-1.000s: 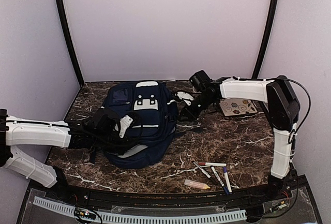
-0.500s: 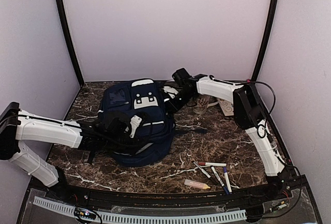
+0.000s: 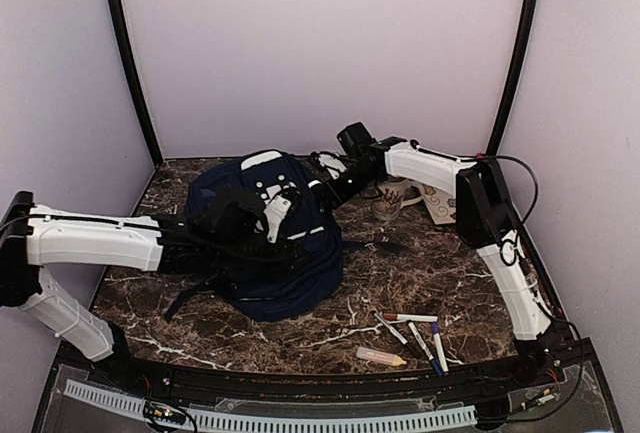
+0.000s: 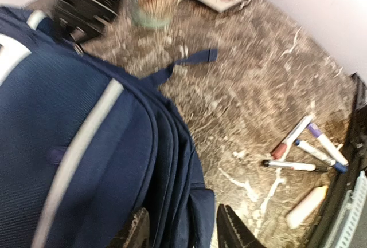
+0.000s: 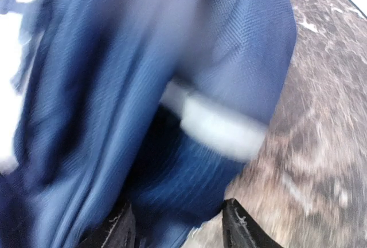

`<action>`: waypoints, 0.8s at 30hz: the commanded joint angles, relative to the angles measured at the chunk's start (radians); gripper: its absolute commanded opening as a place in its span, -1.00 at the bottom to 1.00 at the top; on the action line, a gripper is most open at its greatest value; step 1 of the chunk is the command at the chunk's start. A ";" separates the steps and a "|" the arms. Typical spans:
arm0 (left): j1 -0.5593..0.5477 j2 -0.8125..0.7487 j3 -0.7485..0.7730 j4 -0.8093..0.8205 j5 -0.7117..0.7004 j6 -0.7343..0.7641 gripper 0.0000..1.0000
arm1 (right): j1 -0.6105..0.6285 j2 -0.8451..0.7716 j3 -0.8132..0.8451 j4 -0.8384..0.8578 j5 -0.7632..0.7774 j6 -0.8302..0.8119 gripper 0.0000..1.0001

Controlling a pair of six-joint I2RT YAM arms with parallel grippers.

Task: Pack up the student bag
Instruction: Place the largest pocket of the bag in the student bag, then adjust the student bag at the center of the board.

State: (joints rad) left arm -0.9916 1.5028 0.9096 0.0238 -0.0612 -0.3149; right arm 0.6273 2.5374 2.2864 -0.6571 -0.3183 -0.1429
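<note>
The student bag (image 3: pixel 265 243) lies left of centre on the marble bench (image 3: pixel 450 268); the left hand (image 4: pixel 183 220) is spread astride its edge; the right hand (image 5: pixel 178 211) straddles blurred fabric, grip impossible to tell.

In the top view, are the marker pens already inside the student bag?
No, the marker pens lie loose on the table, to the right of the student bag.

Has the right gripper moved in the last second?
Yes. The right gripper has swung left and rearward, farther from the markers, to the student bag's right edge.
</note>
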 commanded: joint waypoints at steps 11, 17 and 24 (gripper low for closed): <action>0.082 -0.673 -0.246 -0.404 -0.260 -0.178 0.27 | 0.064 -0.628 -0.610 0.019 -0.137 -0.116 0.10; 0.165 -0.713 -0.317 -0.484 -0.217 -0.202 0.34 | 0.184 -0.762 -0.872 0.042 -0.118 -0.274 0.04; 0.197 -0.647 -0.375 -0.466 -0.184 -0.270 0.37 | 0.334 -0.713 -0.951 0.048 -0.117 -0.292 -0.03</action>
State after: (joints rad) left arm -0.8085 0.8242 0.5648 -0.4213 -0.2634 -0.5312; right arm 0.9142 1.8099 1.3376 -0.6384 -0.4309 -0.4095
